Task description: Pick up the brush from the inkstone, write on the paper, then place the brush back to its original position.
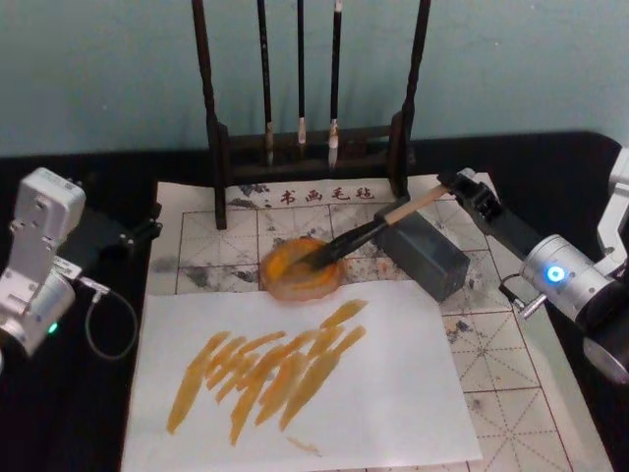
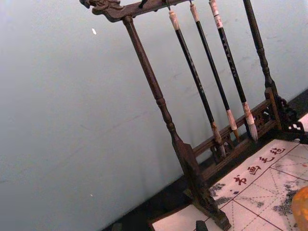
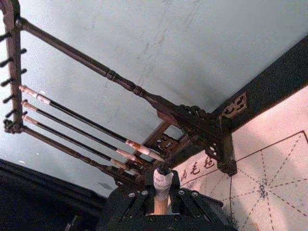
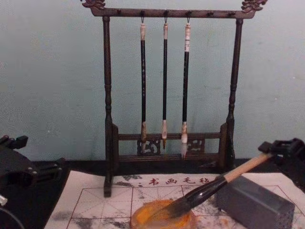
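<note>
Brush [image 1: 378,226] pinched by its handle end in right gripper [image 1: 455,185], bristles down in orange dish [image 1: 295,280], shaft crossing grey block [image 1: 428,254]. Left gripper [image 1: 142,228] parked far left.

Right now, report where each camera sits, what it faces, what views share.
Head: high, looking down on the paper; left gripper at left, right gripper holding the brush.
Chest: low, looking across at the brush rack; both grippers at its edges.
Left wrist: faces the rack and wall.
Right wrist: faces the rack past the right gripper clamping the brush.
Shared: all see the rack.
</note>
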